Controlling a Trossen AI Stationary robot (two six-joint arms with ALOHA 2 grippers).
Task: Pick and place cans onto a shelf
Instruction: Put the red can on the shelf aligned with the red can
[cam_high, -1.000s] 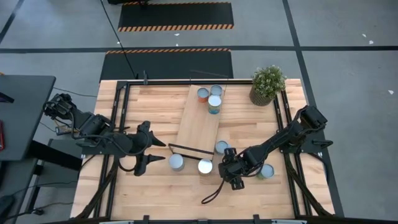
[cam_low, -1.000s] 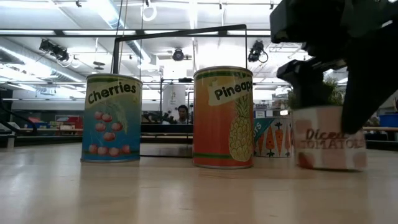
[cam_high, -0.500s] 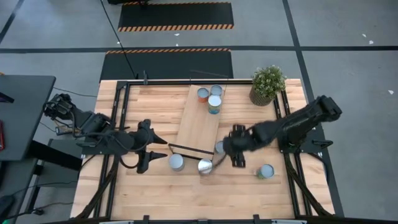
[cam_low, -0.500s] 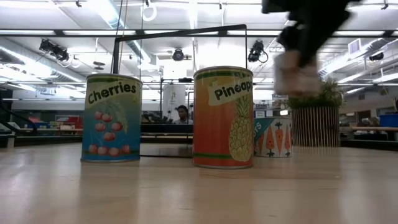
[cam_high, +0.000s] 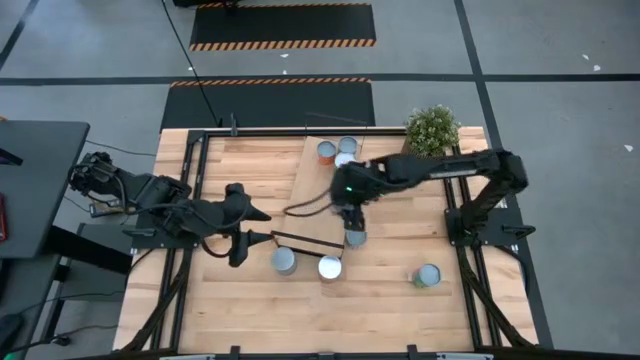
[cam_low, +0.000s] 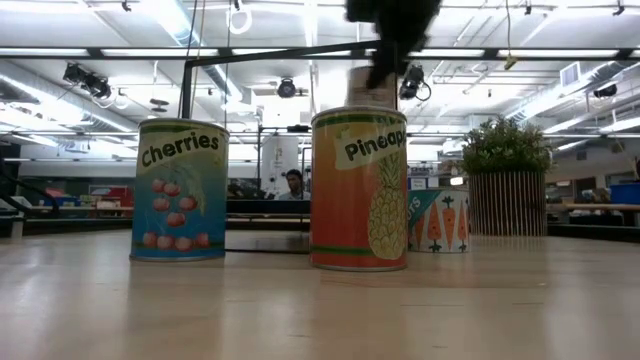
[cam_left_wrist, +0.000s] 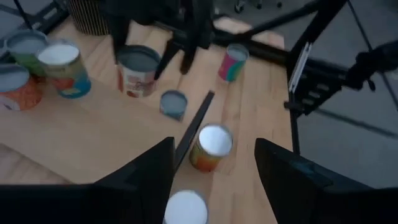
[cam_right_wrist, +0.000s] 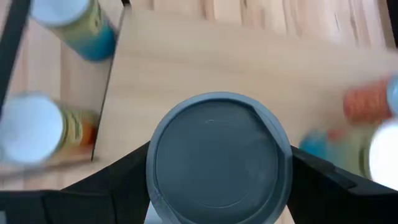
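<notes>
I am carrying a can (cam_right_wrist: 217, 155), clamped in the right fingers (cam_right_wrist: 323, 180), over the shelf (cam_high: 318, 205); a second ago it was standing near the shelf's right front corner. Left fingers (cam_left_wrist: 155, 165) are waiting apart.

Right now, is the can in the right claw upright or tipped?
Upright. The right wrist view looks straight down on the held can's round lid, between the right claw's fingers, above the shelf.

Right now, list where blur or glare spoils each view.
Low view: the right gripper and its can are motion-smeared; ceiling lights glare. Right wrist view: the held can is sharp, the shelf and far cans blurred. Left wrist view: soft, dim. High view: sharp.
</notes>
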